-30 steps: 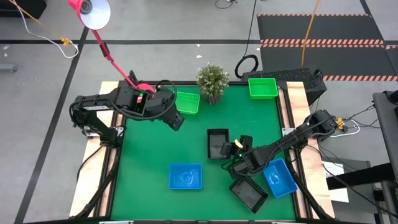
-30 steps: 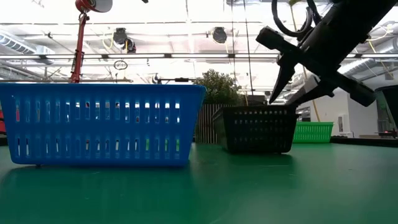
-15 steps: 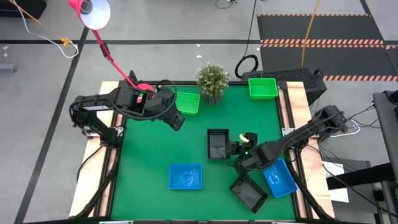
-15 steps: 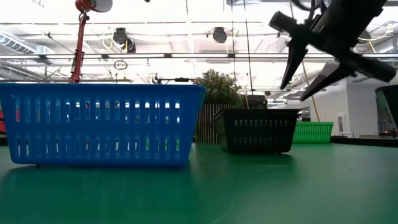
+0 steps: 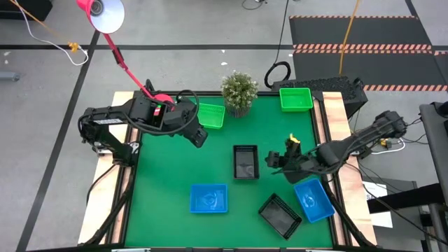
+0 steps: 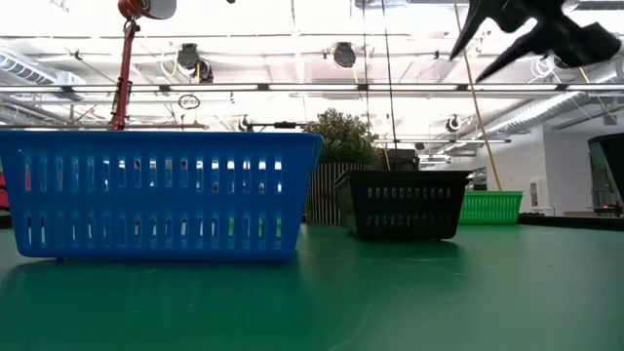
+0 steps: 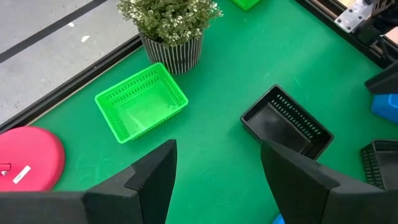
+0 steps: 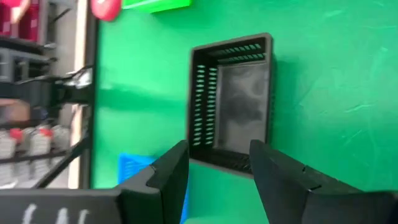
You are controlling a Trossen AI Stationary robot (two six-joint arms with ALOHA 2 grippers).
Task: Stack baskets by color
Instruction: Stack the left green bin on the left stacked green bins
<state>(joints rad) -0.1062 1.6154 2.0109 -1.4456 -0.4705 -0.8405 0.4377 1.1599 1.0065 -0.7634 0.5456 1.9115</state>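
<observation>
A: Where does the left gripper (image 5: 199, 136) wait?

B: Over the table's left part, fingers apart and empty, just beside the bright green slatted plastic basket (image 5: 211, 115).

A: And the upright black slatted plastic basket (image 5: 245, 162)?

B: Mid-table, long axis running front to back. The right gripper (image 5: 274, 162), nearer by far, hangs just right of it, jaws parted, holding nothing; I'd reach left.

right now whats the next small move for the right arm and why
Probably keep lifting the right gripper, open and empty, and draw it back toward the table's right edge. One black basket already sits mid-table, so the gripper can move clear of it.
</observation>
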